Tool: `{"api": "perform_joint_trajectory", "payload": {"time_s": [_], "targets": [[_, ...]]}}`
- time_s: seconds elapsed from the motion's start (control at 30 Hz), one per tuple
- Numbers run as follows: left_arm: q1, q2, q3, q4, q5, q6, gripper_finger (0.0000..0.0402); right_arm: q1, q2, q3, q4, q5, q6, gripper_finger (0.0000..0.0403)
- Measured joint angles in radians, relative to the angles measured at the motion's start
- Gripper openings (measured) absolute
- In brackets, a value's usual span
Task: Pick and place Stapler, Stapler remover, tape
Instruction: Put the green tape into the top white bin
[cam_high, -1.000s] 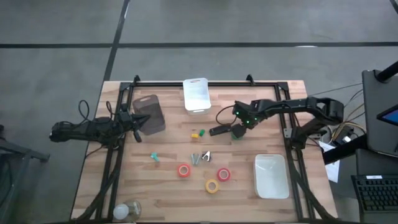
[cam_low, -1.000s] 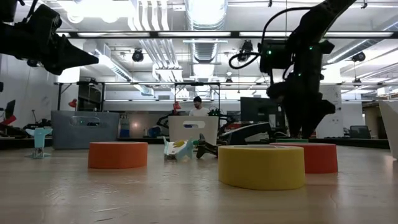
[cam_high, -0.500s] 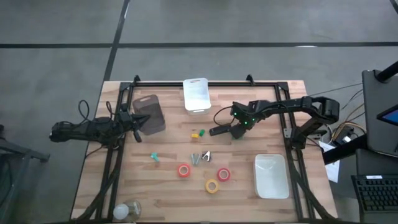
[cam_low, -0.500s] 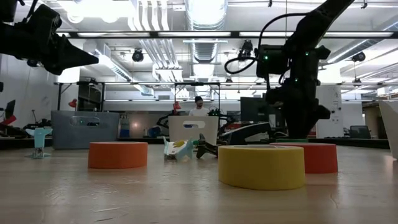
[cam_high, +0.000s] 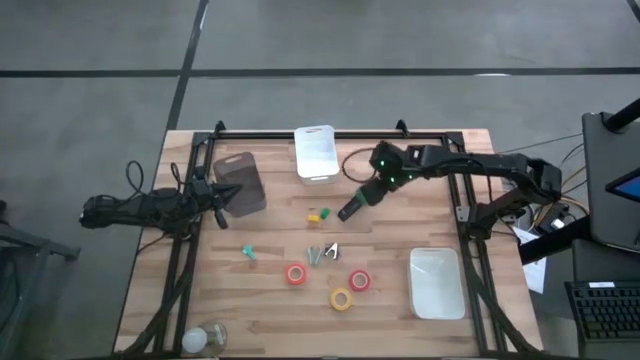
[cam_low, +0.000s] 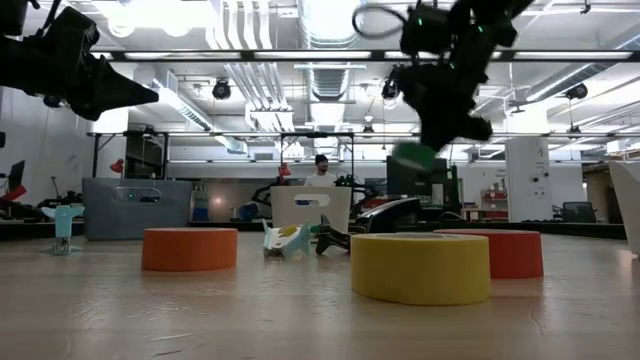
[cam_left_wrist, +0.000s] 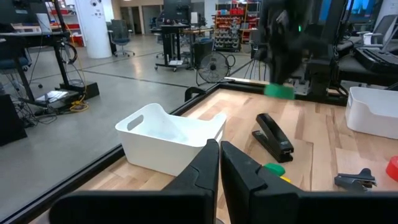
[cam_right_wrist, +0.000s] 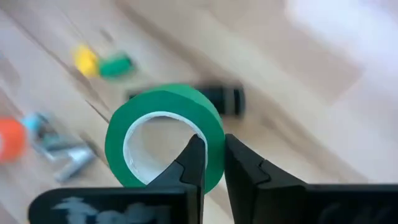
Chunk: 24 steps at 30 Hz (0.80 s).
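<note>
Two arms share the wooden table. The right gripper is raised above the table, toward twelve o'clock of the middle, and pinches the wall of the green tape roll between its narrowed fingers, one inside the ring and one outside. In the low view the green roll hangs in the air under that gripper, clear of the tabletop.

The stapler lies flat on the wood just below the right gripper's reach, at about one o'clock from the table's middle; in the left wrist view the stapler rests with one end toward the far rail. Just beside it at nine o'clock sits a small green-and-yellow piece.

Three more tape rolls lie toward six o'clock: a red roll, a second red roll and a yellow roll, near one another but apart. The staple remover lies just at twelve o'clock of them, beside some small metal clips.

The left gripper hovers at the nine o'clock edge of the table, its fingers nearly together and holding nothing.

A white bin stands at twelve o'clock, another white bin at four o'clock.
</note>
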Motion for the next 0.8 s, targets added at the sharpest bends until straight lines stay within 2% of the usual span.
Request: {"api": "perform_joint_trajectory", "payload": {"time_s": [0.17,0.33,0.57,0.8], "targets": [[0.000,0.000,0.000,0.000,0.000,0.000,0.0018,-0.020,0.060,0.179,0.027,0.070,-0.055,0.0034],[0.000,0.000,0.000,-0.001,0.000,0.000,0.0021,-0.083,0.221,0.364,0.044,0.072,-0.134,0.0034],[0.000,0.000,0.000,-0.001,0.001,0.000,0.0019,-0.185,0.485,0.626,0.023,-0.030,-0.217,0.0034],[0.000,0.000,0.000,-0.001,0.000,0.000,0.0020,-0.234,0.725,0.901,-0.093,-0.040,-0.230,0.0034]]}}
